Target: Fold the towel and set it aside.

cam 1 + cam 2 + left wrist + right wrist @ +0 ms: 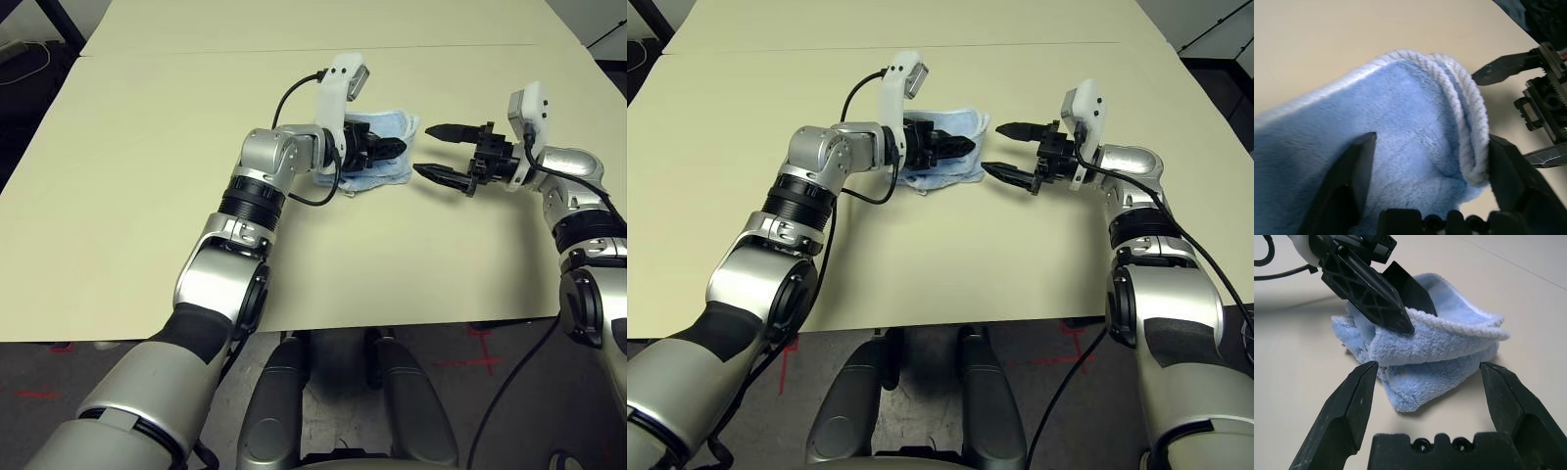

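Resting on the cream table (147, 196), the towel (397, 125) lies folded into a small light-blue bundle of several plush layers, and we take it as our landmark. Its white corded edging (1469, 112) curves around one corner in our left wrist view, and the upper fold bulges above the lower layers in our right wrist view.

Our left gripper (384, 149) is over the towel's left side and middle, pointing across it toward our right arm. Its two black fingers (1349, 181) are spread apart, one on each side of the top fold, with the blue pile showing between them; we see the tips against or just above the cloth, and we cannot tell whether they press on it. From our right wrist view the same fingers (1369, 289) stand on the upper layer without pinching it.

Our right gripper (441, 152) hovers just beside the towel, on its right side, clear of the cloth and aimed at it. Its fingers (1352, 406) are parted wide, framing the bundle from a short way off, with bare table between them and the fabric.

A seam in the table (294, 49) runs across well beyond the towel.
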`<state>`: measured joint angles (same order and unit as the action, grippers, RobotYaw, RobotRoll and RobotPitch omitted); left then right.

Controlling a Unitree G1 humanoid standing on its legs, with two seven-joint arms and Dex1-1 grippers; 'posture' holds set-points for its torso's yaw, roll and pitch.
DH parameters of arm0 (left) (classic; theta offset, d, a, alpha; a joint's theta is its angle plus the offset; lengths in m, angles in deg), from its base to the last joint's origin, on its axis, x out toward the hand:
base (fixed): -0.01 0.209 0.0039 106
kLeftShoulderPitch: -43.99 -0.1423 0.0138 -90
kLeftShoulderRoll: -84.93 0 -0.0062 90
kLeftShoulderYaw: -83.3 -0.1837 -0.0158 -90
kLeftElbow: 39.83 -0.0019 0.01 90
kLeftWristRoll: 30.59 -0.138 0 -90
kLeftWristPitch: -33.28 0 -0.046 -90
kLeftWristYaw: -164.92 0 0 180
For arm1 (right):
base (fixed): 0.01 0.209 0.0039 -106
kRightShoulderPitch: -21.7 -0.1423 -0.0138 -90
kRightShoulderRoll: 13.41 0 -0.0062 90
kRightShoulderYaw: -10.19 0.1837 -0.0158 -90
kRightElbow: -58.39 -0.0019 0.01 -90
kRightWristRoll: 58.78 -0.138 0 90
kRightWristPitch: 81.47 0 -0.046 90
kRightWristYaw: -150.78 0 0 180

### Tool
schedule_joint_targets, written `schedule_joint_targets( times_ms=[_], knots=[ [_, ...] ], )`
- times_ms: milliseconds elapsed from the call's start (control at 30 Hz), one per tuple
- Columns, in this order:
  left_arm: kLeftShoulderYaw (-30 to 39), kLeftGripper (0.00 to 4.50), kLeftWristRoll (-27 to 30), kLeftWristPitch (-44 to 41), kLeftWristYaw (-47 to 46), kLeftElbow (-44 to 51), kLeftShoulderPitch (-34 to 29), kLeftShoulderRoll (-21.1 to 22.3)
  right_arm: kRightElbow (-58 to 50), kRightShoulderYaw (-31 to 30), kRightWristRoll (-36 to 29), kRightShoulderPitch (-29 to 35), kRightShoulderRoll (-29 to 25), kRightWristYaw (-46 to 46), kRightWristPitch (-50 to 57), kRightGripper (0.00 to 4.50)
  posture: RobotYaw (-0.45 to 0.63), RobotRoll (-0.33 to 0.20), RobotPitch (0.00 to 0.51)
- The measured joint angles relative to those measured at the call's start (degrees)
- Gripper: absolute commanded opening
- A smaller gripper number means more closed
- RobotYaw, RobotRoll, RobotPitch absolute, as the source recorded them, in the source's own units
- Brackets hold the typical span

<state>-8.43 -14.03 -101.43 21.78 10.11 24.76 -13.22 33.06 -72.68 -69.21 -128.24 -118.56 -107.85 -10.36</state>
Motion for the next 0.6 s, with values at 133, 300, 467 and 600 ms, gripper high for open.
schedule_joint_targets(
  times_ms=[133, 300, 467, 600],
  knots=[
    [2.9, 4.48, 2.2, -3.7, 0.5, 5.0, 0.0, 2.1, 0.0, 0.0, 0.3, 0.0, -0.1, 0.3, 0.0, 4.5, 0.12, 0.0, 0.237],
    [3.6, 4.48, 5.8, -7.4, 6.6, 11.3, 0.0, 7.7, 0.1, 0.0, 0.4, 0.0, -0.5, 0.4, 0.0, 4.5, 0.11, 0.0, 0.232],
    [3.7, 4.48, 7.0, -8.1, 9.9, 13.7, -1.9, 12.2, 0.1, 0.0, 0.3, -0.2, -1.0, 0.2, 0.1, 4.5, 0.11, 0.0, 0.229],
    [3.5, 4.48, 6.9, -3.5, 13.2, 16.3, -7.2, 15.8, 0.0, 0.4, 0.0, -0.4, -1.3, 0.1, 0.6, 4.5, 0.1, 0.0, 0.227]
  ],
)
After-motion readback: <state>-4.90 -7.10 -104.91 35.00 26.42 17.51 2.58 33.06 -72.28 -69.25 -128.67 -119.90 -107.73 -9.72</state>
